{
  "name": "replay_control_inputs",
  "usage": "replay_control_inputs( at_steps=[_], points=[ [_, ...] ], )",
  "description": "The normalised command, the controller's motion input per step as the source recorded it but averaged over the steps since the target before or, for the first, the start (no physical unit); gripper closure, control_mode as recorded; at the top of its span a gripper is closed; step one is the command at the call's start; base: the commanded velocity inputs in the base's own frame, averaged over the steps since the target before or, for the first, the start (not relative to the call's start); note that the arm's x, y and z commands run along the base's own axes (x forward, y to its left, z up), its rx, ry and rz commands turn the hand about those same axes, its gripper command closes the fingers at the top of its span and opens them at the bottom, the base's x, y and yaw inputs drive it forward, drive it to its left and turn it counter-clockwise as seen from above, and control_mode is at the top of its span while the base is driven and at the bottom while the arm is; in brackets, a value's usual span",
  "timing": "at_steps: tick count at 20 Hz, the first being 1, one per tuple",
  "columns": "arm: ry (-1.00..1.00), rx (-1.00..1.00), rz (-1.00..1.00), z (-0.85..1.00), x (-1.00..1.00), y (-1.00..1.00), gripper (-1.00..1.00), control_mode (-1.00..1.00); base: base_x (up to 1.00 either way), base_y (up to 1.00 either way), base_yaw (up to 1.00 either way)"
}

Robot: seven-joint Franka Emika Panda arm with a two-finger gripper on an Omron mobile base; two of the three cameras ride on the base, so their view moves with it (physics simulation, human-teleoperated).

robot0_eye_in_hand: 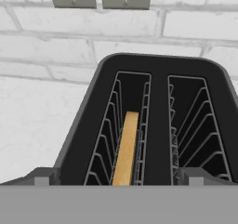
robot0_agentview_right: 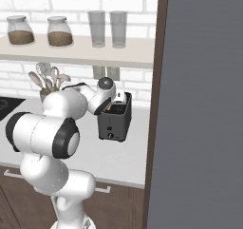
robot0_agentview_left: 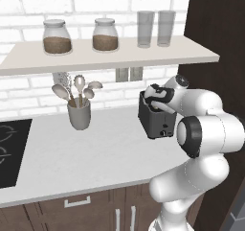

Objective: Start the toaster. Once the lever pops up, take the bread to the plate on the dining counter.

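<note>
The gripper [robot0_agentview_left: 156, 102] hung open right above the toaster [robot0_eye_in_hand: 153, 125], and the bread [robot0_eye_in_hand: 126, 148] stood on edge in its left slot, long axis running near to far.

**Robot body: white Franka arm, dark joints**

Arm [robot0_agentview_left: 201, 144] is showing glossy white rounded shells, fat tubular links bulging like capsules. Dark grey-black ring bands are sitting at the joints; a big black disc cap is facing the camera in left base view, same kind of band is wrapping the near link in right base view. A small round grey cap with a faint mark is topping the wrist joint. Wrist section is looking white with black inserts. Gripper [robot0_eye_in_hand: 119, 183] is showing two small dark grey finger tips, blocky, each with a lighter square face. No cables or screws are showing.
</note>
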Motion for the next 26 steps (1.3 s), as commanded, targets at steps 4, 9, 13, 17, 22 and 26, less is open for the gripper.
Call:
replay_control_inputs(
  at_steps=[4,9,13,17,22,26],
  points=[
    [0.00,0.00,0.00,0.00,0.00,0.00,-1.00,-1.00,0.00,0.00,0.00],
    [0.00,0.00,0.00,0.00,0.00,0.00,-1.00,-1.00,0.00,0.00,0.00],
    [0.00,0.00,0.00,0.00,0.00,0.00,-1.00,-1.00,0.00,0.00,0.00],
    [0.00,0.00,0.00,0.00,0.00,0.00,-1.00,-1.00,0.00,0.00,0.00],
    [0.00,0.00,0.00,0.00,0.00,0.00,-1.00,-1.00,0.00,0.00,0.00],
    [0.00,0.00,0.00,0.00,0.00,0.00,-1.00,-1.00,0.00,0.00,0.00]
  ],
)
